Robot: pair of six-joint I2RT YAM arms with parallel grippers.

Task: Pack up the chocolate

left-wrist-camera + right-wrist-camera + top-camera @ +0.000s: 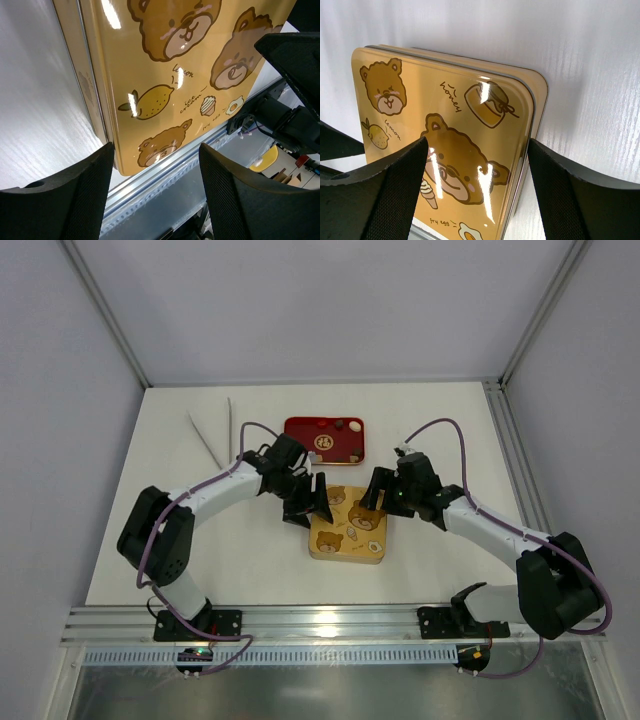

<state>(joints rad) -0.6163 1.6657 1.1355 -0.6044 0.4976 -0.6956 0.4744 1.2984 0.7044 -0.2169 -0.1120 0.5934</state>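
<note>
A gold tin with a bear-printed lid lies flat in the middle of the table. The lid fills the left wrist view and the right wrist view, with a strip of the base showing along its edge. My left gripper hovers open over the tin's left edge. My right gripper hovers open over its far right corner. Both are empty. Several small chocolate pieces, dark and pale, lie in the red tray behind the tin.
Two thin white sticks lie at the back left. An aluminium rail runs along the table's near edge. The right arm shows at the right of the left wrist view.
</note>
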